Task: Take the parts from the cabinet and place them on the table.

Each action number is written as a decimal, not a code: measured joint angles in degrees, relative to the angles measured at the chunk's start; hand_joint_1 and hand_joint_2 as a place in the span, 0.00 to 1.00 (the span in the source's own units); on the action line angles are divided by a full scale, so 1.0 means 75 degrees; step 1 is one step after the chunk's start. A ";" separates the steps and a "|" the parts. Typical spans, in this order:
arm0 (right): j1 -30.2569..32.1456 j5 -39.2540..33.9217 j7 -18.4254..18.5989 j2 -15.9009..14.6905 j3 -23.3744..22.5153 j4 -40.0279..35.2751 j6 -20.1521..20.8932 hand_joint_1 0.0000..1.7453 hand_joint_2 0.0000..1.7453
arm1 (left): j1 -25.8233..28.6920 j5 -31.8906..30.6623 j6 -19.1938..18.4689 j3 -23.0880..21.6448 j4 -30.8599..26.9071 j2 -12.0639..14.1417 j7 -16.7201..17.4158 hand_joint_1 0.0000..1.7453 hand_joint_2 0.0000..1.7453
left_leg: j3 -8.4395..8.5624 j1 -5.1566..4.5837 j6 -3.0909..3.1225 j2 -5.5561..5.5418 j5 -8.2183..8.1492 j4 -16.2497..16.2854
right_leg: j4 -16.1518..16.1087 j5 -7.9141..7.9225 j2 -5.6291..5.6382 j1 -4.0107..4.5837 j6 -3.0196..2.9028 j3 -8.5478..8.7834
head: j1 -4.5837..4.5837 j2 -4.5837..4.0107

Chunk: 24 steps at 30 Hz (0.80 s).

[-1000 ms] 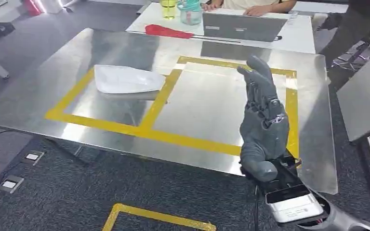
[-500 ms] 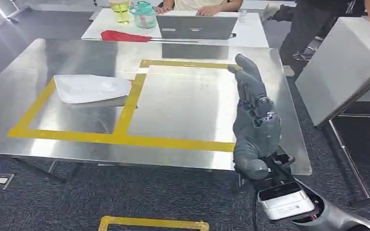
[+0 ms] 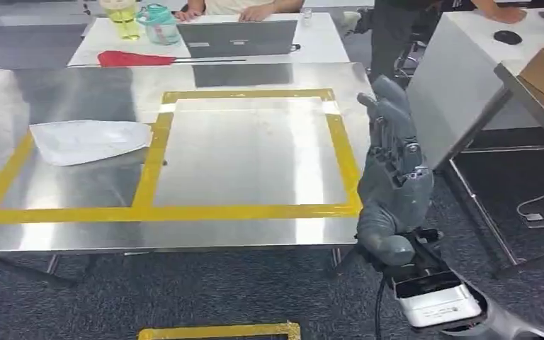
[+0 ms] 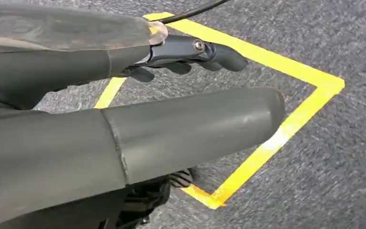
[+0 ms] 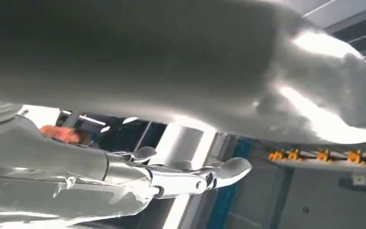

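Scene: a steel table fills the head view, marked with yellow tape into two joined squares.
Part on the table: a flat white part lies in the left square, touching nothing else.
Right hand: the right hand is raised upright over the table's right edge, fingers straight and together, palm empty. It holds nothing.
Left hand: the left hand hangs low over grey carpet with a yellow taped square below it. Its fingers are stretched out and it carries nothing.
Cabinet: no cabinet can be picked out here; a grey slanted panel stands just right of the table, and whether it belongs to the cabinet cannot be told.
Background: a second table beyond carries a laptop, a red cloth and two drink bottles; a person's hands rest behind the laptop.
Step in hand, as a judgement: with both hands empty and one part down, the robot is likely on its way to fetch another part.
Doing it well: keep the raised right hand clear of the table edge and the slanted panel while turning. Keep the fingers apart until the next part is squarely in front. Take it by a firm edge, level. The right square is free for it.
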 joint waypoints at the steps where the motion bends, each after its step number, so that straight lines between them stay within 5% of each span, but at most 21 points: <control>1: 0.0004 0.0000 0.0000 0.0000 0.0003 -0.0009 0.0000 0.00 0.00 | -0.0017 0.0000 0.0020 0.0000 0.0003 0.0012 -0.0009 0.00 0.00 | -0.0006 0.0042 -0.0051 -0.0146 -0.0090 0.0074 | -0.0057 0.0038 0.0083 -0.0069 -0.0037 0.0064 | 0.0006 0.0000; 2: -0.0031 0.0000 0.0003 0.0000 0.0003 -0.0015 0.0000 0.00 0.00 | -0.0019 -0.0012 0.0041 0.0000 0.0000 0.0020 -0.0026 0.00 0.00 | -0.0134 0.0055 -0.0087 -0.0543 -0.0341 0.0424 | -0.0067 0.0059 0.0151 -0.0091 -0.0072 0.0054 | -0.0047 0.0000; 3: -0.0045 0.0000 0.0020 0.0000 0.0006 -0.0017 0.0000 0.00 0.00 | -0.0008 -0.0015 0.0041 0.0000 0.0000 0.0020 -0.0032 0.00 0.00 | -0.0423 0.0072 -0.0114 -0.0788 -0.0685 0.1058 | -0.0067 0.0073 0.0218 -0.0100 -0.0093 0.0040 | -0.0123 0.0000; 5: -0.0043 -0.0006 0.0050 0.0000 0.0006 -0.0015 0.0000 0.00 0.00 | 0.0018 -0.0012 0.0052 -0.0003 0.0000 0.0023 -0.0032 0.00 0.00 | -0.1077 0.0097 -0.0159 -0.0925 -0.1227 0.2400 | -0.0065 0.0079 0.0403 -0.0102 -0.0104 0.0019 | -0.0227 0.0000; 6: -0.0042 -0.0009 0.0061 0.0000 0.0006 -0.0015 0.0000 0.00 0.00 | 0.0031 -0.0009 0.0052 -0.0003 0.0000 0.0020 -0.0032 0.00 0.00 | -0.1253 0.0103 -0.0169 -0.0927 -0.1257 0.2708 | -0.0064 0.0082 0.0507 -0.0101 -0.0106 0.0018 | -0.0227 0.0000; 7: -0.0043 -0.0009 0.0064 0.0000 0.0009 -0.0015 0.0000 0.00 0.00 | 0.0046 0.0000 0.0061 -0.0003 0.0000 0.0023 -0.0032 0.00 0.00 | -0.1240 0.0104 -0.0165 -0.0930 -0.1081 0.2599 | -0.0063 0.0084 0.0617 -0.0102 -0.0103 0.0026 | -0.0244 0.0000; 9: -0.0051 -0.0018 0.0073 0.0000 0.0009 -0.0015 -0.0006 0.00 0.00 | 0.0046 0.0003 0.0064 -0.0003 0.0000 0.0041 -0.0032 0.00 0.00 | -0.0682 0.0129 -0.0127 -0.1009 -0.0295 0.1296 | -0.0052 0.0087 0.0846 -0.0112 -0.0087 0.0049 | -0.0262 0.0000; 10: -0.0068 -0.0026 0.0081 0.0000 0.0009 -0.0015 -0.0023 0.00 0.00 | 0.0043 0.0003 0.0064 -0.0003 0.0003 0.0049 -0.0032 0.00 0.00 | -0.0344 0.0156 -0.0112 -0.1219 0.0055 0.0543 | -0.0040 0.0083 0.0929 -0.0117 -0.0070 0.0057 | -0.0268 0.0000; 11: -0.0095 -0.0026 0.0090 0.0000 0.0009 -0.0015 -0.0026 0.00 0.00 | 0.0044 0.0003 0.0064 -0.0003 0.0000 0.0055 -0.0032 0.00 0.00 | -0.0169 0.0178 -0.0082 -0.1585 0.0083 0.0099 | -0.0029 0.0084 0.1003 -0.0101 -0.0027 0.0031 | -0.0277 0.0000; 15: -0.0134 -0.0029 0.0105 0.0000 0.0009 -0.0015 -0.0050 0.00 0.00 | 0.0049 0.0009 0.0064 -0.0003 0.0000 0.0038 -0.0035 0.00 0.00 | -0.0136 0.0114 0.0055 -0.1317 0.0086 0.0052 | -0.0032 0.0113 0.1309 -0.0135 0.0169 -0.0060 | -0.0254 0.0000; 16: -0.0133 -0.0035 0.0111 -0.0003 0.0009 -0.0015 -0.0053 0.00 0.00 | 0.0036 0.0009 0.0064 -0.0003 0.0000 0.0006 -0.0035 0.00 0.00 | -0.0131 0.0162 0.0125 -0.1202 0.0131 -0.0019 | 0.0024 0.0069 0.1212 -0.0134 0.0206 -0.0085 | -0.0256 0.0000; 17: -0.0159 -0.0038 0.0114 -0.0014 0.0009 -0.0017 -0.0061 0.00 0.00 | 0.0023 0.0009 0.0064 -0.0003 0.0000 0.0018 -0.0038 0.00 0.00 | -0.0126 0.0150 0.0147 -0.1133 0.0139 -0.0026 | 0.0265 -0.0121 0.0753 -0.0101 0.0238 -0.0184 | -0.0193 0.0000; 18: -0.0195 -0.0038 0.0114 -0.0026 0.0009 -0.0015 -0.0070 0.00 0.00 | 0.0024 0.0009 0.0064 -0.0003 0.0000 0.0026 -0.0044 0.00 0.00 | -0.0129 0.0143 0.0203 -0.1059 0.0128 -0.0027 | 0.0796 -0.0453 0.0499 -0.0104 0.0265 -0.0418 | -0.0102 0.0000; 20: -0.0206 -0.0047 0.0117 -0.0029 0.0015 -0.0012 -0.0102 0.00 0.00 | 0.0062 0.0009 0.0073 -0.0003 0.0003 0.0038 -0.0044 0.00 0.00 | -0.0133 0.0119 0.0222 -0.0915 0.0115 -0.0023 | 0.2179 -0.1091 0.0351 -0.0112 0.0305 -0.1035 | -0.0073 0.0000; 21: -0.0204 -0.0055 0.0122 -0.0029 0.0015 -0.0009 -0.0108 0.00 0.00 | 0.0069 0.0009 0.0076 -0.0003 0.0003 0.0038 -0.0044 0.00 0.00 | -0.0134 0.0117 0.0226 -0.0830 0.0110 -0.0021 | 0.2591 -0.1204 0.0338 -0.0115 0.0321 -0.1209 | -0.0073 0.0000; 22: -0.0203 -0.0058 0.0128 -0.0032 0.0015 -0.0009 -0.0114 0.00 0.00 | 0.0069 0.0012 0.0076 -0.0003 0.0003 0.0038 -0.0041 0.00 0.00 | -0.0130 0.0115 0.0224 -0.0776 0.0108 -0.0021 | 0.2609 -0.1126 0.0331 -0.0120 0.0329 -0.1202 | -0.0052 0.0000; 24: -0.0203 -0.0058 0.0114 -0.0058 0.0015 -0.0006 -0.0125 0.00 0.00 | 0.0049 0.0012 0.0064 -0.0003 0.0003 0.0026 -0.0041 0.00 0.00 | -0.0105 0.0119 0.0196 -0.0719 0.0090 -0.0017 | 0.1529 -0.0512 0.0306 -0.0123 0.0291 -0.0617 | 0.0000 0.0000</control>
